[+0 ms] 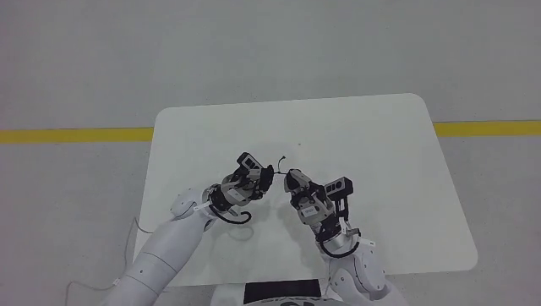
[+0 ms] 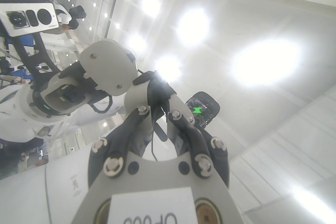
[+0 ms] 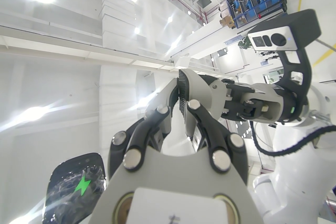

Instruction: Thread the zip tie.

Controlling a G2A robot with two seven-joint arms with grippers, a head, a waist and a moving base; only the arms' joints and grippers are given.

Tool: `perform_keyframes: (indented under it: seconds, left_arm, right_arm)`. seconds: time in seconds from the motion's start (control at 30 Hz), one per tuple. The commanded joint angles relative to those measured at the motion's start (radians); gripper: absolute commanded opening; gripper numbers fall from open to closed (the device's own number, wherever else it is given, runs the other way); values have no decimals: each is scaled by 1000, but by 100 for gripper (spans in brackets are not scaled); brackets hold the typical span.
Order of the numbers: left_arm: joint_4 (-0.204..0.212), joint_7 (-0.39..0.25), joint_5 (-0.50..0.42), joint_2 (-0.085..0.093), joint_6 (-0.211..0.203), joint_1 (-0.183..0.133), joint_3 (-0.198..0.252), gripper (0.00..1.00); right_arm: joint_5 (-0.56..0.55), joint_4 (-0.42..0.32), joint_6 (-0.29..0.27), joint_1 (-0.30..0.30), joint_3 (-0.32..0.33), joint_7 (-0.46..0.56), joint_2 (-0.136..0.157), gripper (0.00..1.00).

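A thin black zip tie [image 1: 281,166] hangs in the air between my two grippers, above the front middle of the white table [image 1: 380,137]. My left gripper [image 1: 267,175] is shut on one end of it. In the left wrist view the tie [image 2: 153,130] runs between that gripper's [image 2: 157,101] fingers and its tail trails back toward the wrist. My right gripper [image 1: 292,177] faces the left one tip to tip and is shut where the tie's other end reaches it. In the right wrist view the right gripper's [image 3: 179,87] ribbed pads are pressed together, and the tie is hidden there.
The tabletop around both arms is bare white. Its far edge [image 1: 287,101] and right edge [image 1: 452,188] lie well away from the grippers. Yellow lines [image 1: 76,134] cross the grey floor beyond.
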Motion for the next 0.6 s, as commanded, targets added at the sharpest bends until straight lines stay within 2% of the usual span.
perform_keyframes:
  seconds: [0.0, 0.57]
  left_arm:
    - [0, 0, 0, 0, 0, 0, 0, 0]
    - [0, 0, 0, 0, 0, 0, 0, 0]
  right_arm:
    - [-1, 0, 0, -2, 3, 1, 0, 0]
    - [-5, 1, 0, -20, 25, 0, -6, 0]
